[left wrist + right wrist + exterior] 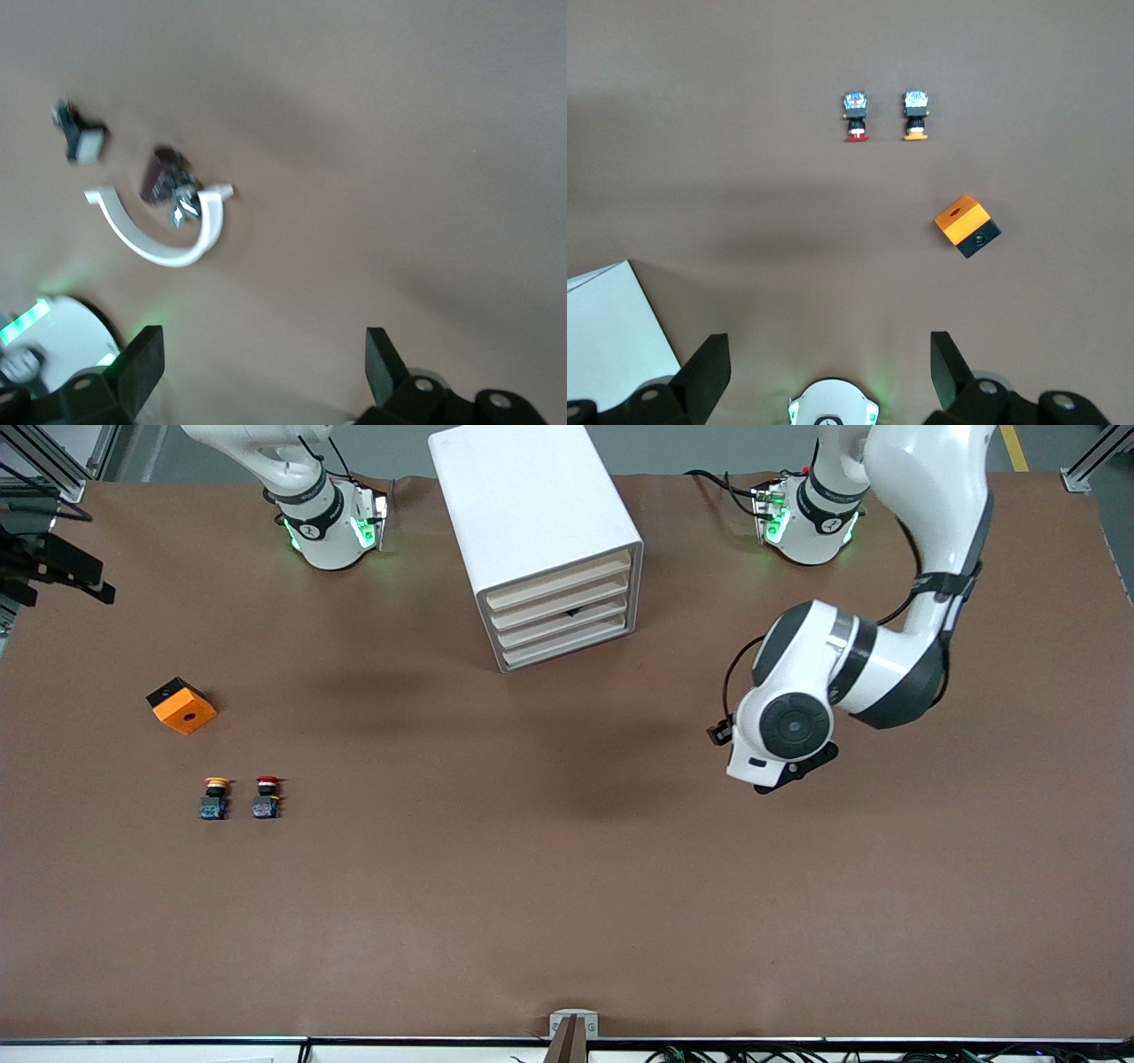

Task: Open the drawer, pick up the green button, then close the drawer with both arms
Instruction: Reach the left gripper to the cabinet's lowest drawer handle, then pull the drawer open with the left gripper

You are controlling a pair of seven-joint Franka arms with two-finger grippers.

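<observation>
The left gripper (pixel 261 372) is hanging over bare brown table (pixel 399 159) with fingers (pixel 144 363) spread apart; a curved white bracket (pixel 164 232) is lying near small blurred parts (pixel 166 181).

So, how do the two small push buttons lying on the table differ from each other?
The yellow-capped button has a yellow cap; the red-capped button has a red one. The yellow-capped button lies closer to the right arm's end of the table, more directly below the orange box in the front view. Both share dark blocky bodies and lie side by side.
</observation>
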